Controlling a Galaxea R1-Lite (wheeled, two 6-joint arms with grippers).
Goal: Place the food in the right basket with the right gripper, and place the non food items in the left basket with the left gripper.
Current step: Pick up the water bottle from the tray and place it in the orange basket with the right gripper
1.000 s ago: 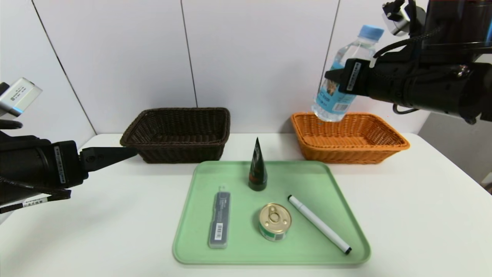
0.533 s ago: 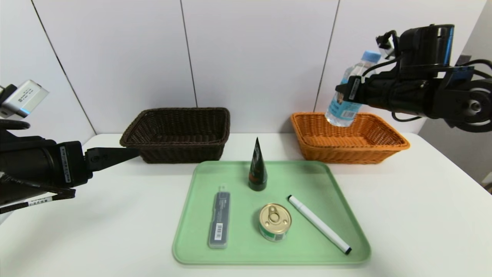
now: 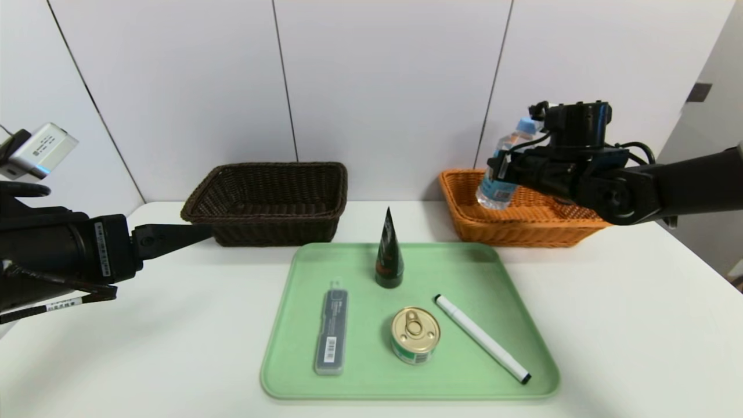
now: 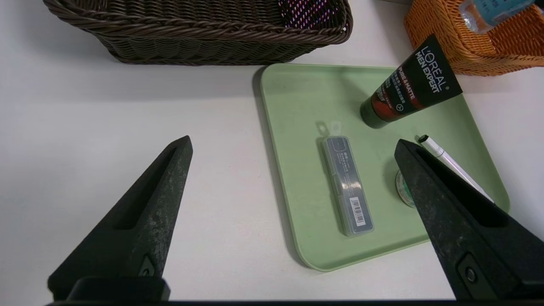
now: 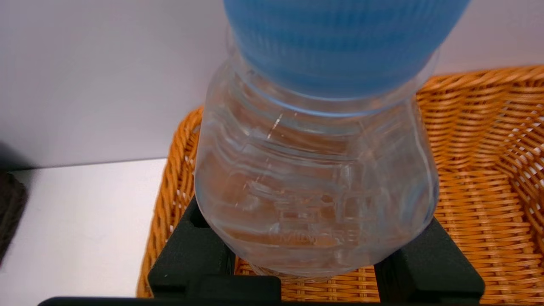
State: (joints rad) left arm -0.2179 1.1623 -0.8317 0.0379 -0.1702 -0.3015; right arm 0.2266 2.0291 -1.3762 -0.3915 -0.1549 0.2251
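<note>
Lab-style test bench, bare white table (image 3: 638,302), plain panelled wall (image 3: 383,81), props staged on a green tray (image 3: 522,325)

Left-wrist cam: can (image 4: 403,187) mostly hidden behind finger (image 4: 459,216); bottle (image 4: 488,10) cut off by frame edge.

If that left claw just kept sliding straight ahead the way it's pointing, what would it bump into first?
Probably the slim grey case on the green tray. The left gripper, open, points forward and slightly down toward it in the wrist view. The tray's near rim might come first, since depth is hard to judge.
</note>
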